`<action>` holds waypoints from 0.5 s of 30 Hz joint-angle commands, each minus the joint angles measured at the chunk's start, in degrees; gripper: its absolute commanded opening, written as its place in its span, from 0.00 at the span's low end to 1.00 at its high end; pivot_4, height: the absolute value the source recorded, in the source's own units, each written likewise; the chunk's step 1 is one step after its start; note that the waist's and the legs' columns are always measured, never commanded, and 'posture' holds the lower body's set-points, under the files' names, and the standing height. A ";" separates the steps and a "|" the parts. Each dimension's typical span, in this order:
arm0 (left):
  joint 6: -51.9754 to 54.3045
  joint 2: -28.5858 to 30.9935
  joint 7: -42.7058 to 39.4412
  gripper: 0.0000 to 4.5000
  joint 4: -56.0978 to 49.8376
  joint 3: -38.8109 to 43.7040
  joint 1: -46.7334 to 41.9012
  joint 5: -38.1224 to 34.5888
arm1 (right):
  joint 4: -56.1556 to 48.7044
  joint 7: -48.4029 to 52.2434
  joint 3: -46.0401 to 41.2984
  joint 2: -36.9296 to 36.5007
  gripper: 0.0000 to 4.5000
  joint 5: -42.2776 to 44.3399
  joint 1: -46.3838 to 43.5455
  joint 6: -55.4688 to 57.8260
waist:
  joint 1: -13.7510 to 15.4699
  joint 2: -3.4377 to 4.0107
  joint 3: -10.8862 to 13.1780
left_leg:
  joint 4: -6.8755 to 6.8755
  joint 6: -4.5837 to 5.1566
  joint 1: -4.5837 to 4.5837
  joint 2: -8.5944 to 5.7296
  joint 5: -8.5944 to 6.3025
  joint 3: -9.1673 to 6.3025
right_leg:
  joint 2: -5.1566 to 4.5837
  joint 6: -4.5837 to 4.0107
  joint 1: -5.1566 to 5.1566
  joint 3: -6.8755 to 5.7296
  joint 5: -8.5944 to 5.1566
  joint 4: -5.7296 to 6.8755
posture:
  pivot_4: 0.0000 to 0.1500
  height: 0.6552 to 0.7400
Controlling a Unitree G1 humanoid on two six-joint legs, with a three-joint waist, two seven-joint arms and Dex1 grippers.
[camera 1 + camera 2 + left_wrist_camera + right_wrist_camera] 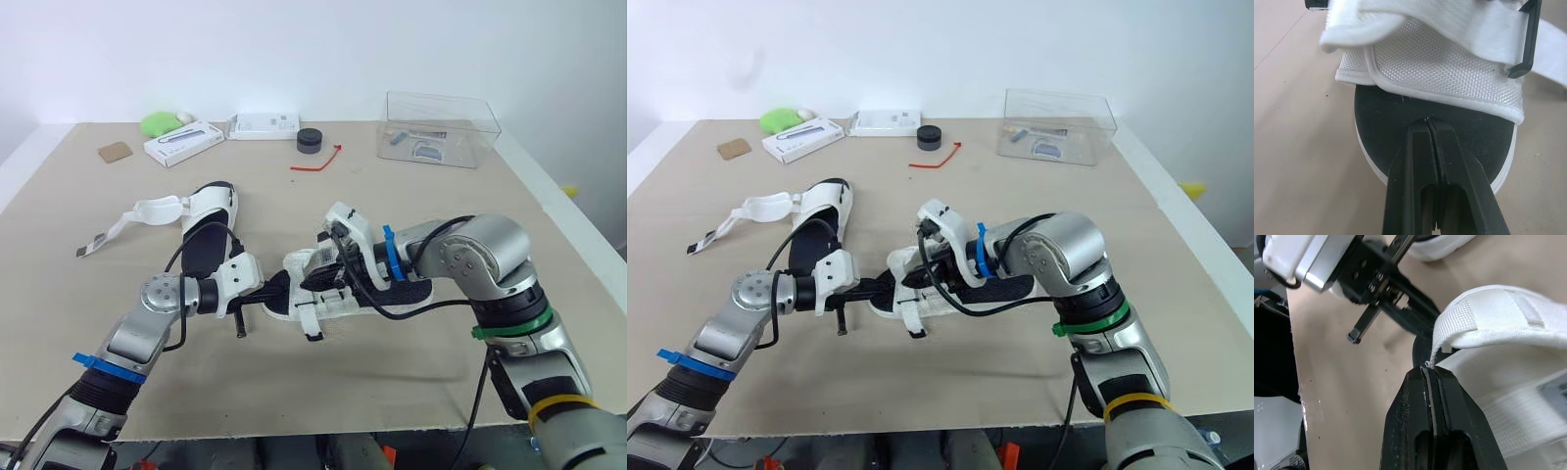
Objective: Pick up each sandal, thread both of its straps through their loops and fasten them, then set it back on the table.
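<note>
A white sandal with a black insole (298,265) lies at the table's middle, between both grippers. My right gripper (1429,369) is shut on the tip of the sandal's white webbing strap (1459,318), which curves up over the upper. My left gripper (1428,121) is shut, its fingertips resting on the black insole (1400,117) at the sandal's left end, just short of the white mesh upper (1435,63). A second sandal (208,240) lies to the back left with its straps (157,209) undone and trailing leftward.
Along the far edge sit a clear plastic box (436,127), a black round puck (310,140), a red tie (315,162), two white boxes (183,142) (263,125), a green lump (159,122) and a brown card (115,152).
</note>
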 commanded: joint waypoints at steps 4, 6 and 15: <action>1.26 0.82 -0.32 0.00 2.36 -1.86 1.36 2.35 | -3.84 0.78 0.26 -0.92 0.02 1.48 0.72 0.47 | 0.01 0.00 0.00 | 0.00 0.00 0.01 0.00 0.00 -0.01 | 0.01 0.02 0.00 -0.02 -0.01 0.00 | 1.00 0.84; 1.25 0.84 -0.34 0.00 2.42 -1.82 1.30 2.34 | -3.89 0.83 0.16 -1.03 0.02 1.44 0.75 0.32 | 0.00 0.00 0.00 | 0.00 0.00 0.01 0.00 0.00 -0.01 | 0.01 0.02 0.00 -0.02 -0.01 0.00 | 1.00 0.84; 1.30 1.08 -0.71 0.00 2.51 -1.98 1.19 2.23 | -5.19 9.29 -6.62 -7.41 0.57 5.76 -1.07 -4.21 | 0.02 0.00 0.02 | 0.00 0.00 -0.01 -0.01 0.00 -0.01 | 0.00 0.02 0.00 -0.01 -0.01 -0.01 | 1.00 0.84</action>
